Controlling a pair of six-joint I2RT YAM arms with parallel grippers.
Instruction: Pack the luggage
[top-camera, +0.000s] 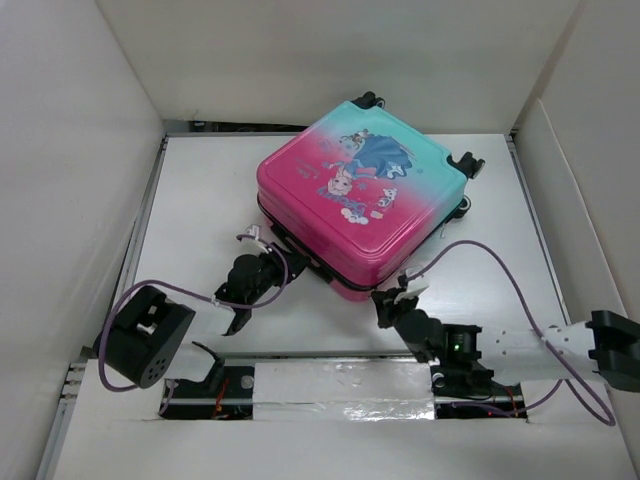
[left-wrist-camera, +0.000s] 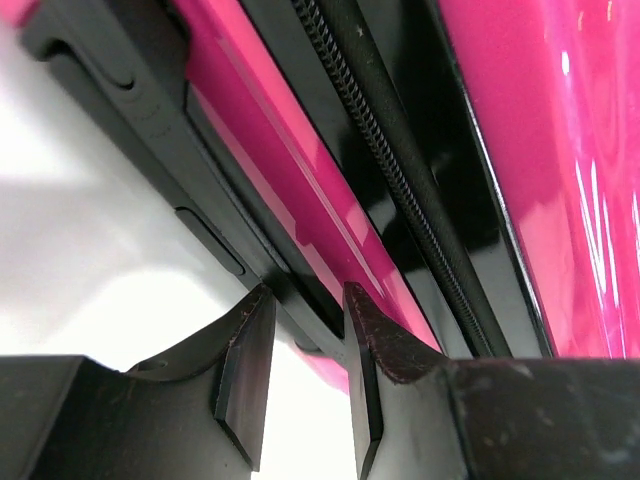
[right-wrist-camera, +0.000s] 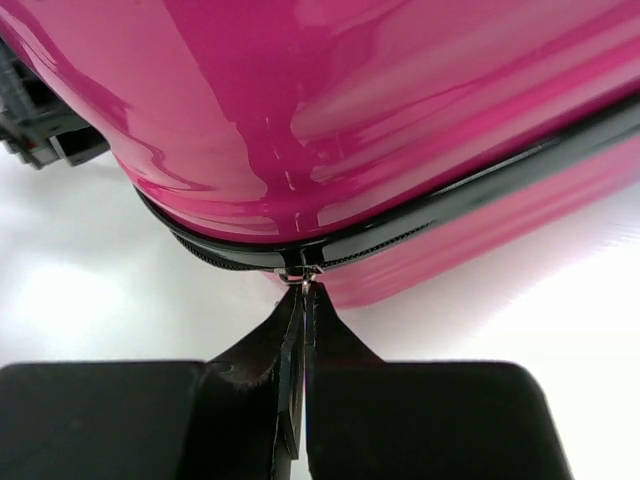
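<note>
Zipping up looks like the step in hand. The luggage (top-camera: 360, 195) lies shut and flat at mid-table (top-camera: 200, 200), printed shell up. The right gripper (right-wrist-camera: 302, 300) is pinched fully closed on the zipper pull (right-wrist-camera: 303, 273) at the near corner. The left gripper (left-wrist-camera: 308, 330) is narrowed onto the black side handle (left-wrist-camera: 225, 245), seemingly bracing the case. The next move calls for drawing the pull along the zipper track (right-wrist-camera: 400, 235), in line with the teeth, while the left holds firm. The long axis runs diagonally, with the pink end near-left toward the arms and the teal, wheeled end far-right.
</note>
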